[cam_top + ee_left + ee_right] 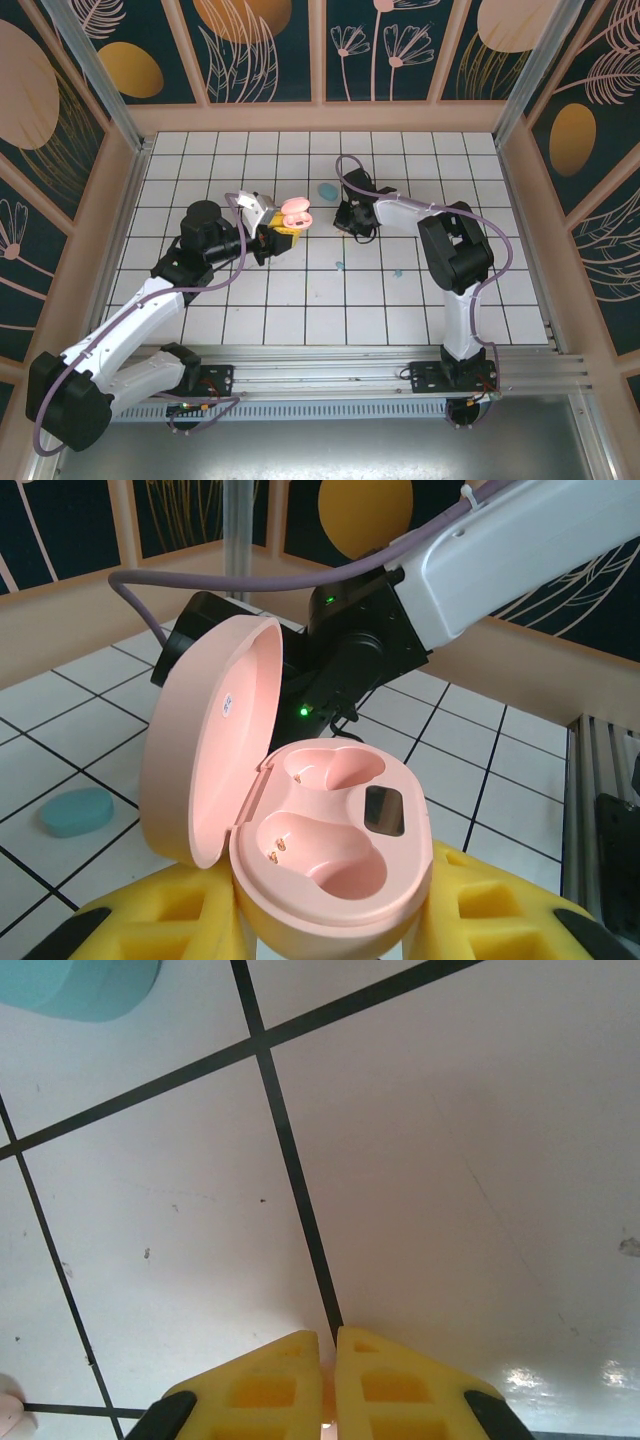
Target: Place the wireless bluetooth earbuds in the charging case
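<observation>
Wells of pink case (330, 870) pinched between left jaws were empty, 0 of 2 filled; right jaws pressed together above surface (450, 1160).

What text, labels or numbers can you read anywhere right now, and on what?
Sticker inside the pink case: print too small to read.
Dark panel on its base: blank.
No other text.
</observation>
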`<state>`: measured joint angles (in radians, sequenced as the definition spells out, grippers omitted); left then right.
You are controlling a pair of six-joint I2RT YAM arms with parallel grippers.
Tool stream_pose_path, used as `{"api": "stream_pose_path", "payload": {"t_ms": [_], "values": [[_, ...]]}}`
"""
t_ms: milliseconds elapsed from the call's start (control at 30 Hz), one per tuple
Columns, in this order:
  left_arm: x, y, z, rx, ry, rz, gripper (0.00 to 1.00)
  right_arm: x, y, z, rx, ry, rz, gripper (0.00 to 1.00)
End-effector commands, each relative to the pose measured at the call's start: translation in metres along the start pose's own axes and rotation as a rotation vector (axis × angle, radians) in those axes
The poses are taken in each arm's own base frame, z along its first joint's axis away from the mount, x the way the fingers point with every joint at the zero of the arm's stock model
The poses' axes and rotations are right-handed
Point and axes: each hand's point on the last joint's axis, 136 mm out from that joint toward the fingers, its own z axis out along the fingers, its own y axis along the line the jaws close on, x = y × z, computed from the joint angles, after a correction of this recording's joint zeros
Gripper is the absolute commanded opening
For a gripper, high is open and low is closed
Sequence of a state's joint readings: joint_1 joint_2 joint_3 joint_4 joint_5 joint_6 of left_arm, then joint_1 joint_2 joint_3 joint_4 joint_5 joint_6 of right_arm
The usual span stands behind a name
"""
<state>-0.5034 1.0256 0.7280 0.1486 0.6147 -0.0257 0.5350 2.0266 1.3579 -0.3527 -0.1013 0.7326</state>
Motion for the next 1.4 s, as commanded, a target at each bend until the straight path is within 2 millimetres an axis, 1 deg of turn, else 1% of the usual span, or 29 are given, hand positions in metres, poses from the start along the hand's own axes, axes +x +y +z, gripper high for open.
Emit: {"api": "stream_pose_path", "payload": {"t_ms": [0,133,300,367,467,500,667,767,1000,1367], "values": [[0.000,0.000,0.000,-0.005,-0.001,0.024,0.16,-0.003,0.003,-0.005,0.024,-0.004,-0.044,0.08],[0.001,0.001,0.002,-0.005,0.002,0.021,0.16,-0.005,0.001,-0.012,0.050,-0.007,-0.077,0.07],[0.005,0.004,0.004,-0.013,0.013,0.016,0.16,-0.009,-0.002,-0.030,0.073,-0.038,-0.105,0.06],[0.006,0.004,0.005,-0.012,0.014,0.014,0.16,-0.009,-0.004,-0.034,0.087,-0.039,-0.121,0.06],[0.007,0.006,0.007,-0.008,0.019,0.011,0.16,-0.006,-0.012,-0.032,0.128,-0.018,-0.154,0.06],[0.007,0.006,0.008,-0.008,0.019,0.010,0.16,0.002,-0.010,-0.030,0.136,-0.002,-0.180,0.06],[0.009,0.007,0.009,-0.008,0.026,0.005,0.16,0.017,-0.022,-0.020,0.169,0.070,-0.230,0.07],[0.009,0.007,0.009,-0.011,0.026,0.005,0.16,0.023,-0.026,-0.015,0.174,0.098,-0.238,0.10],[0.007,0.008,0.009,-0.014,0.028,0.005,0.16,0.026,-0.021,-0.015,0.142,0.110,-0.229,0.22],[0.009,0.007,0.006,-0.023,0.032,0.005,0.16,0.036,-0.025,-0.015,0.151,0.140,-0.220,0.28]]}}
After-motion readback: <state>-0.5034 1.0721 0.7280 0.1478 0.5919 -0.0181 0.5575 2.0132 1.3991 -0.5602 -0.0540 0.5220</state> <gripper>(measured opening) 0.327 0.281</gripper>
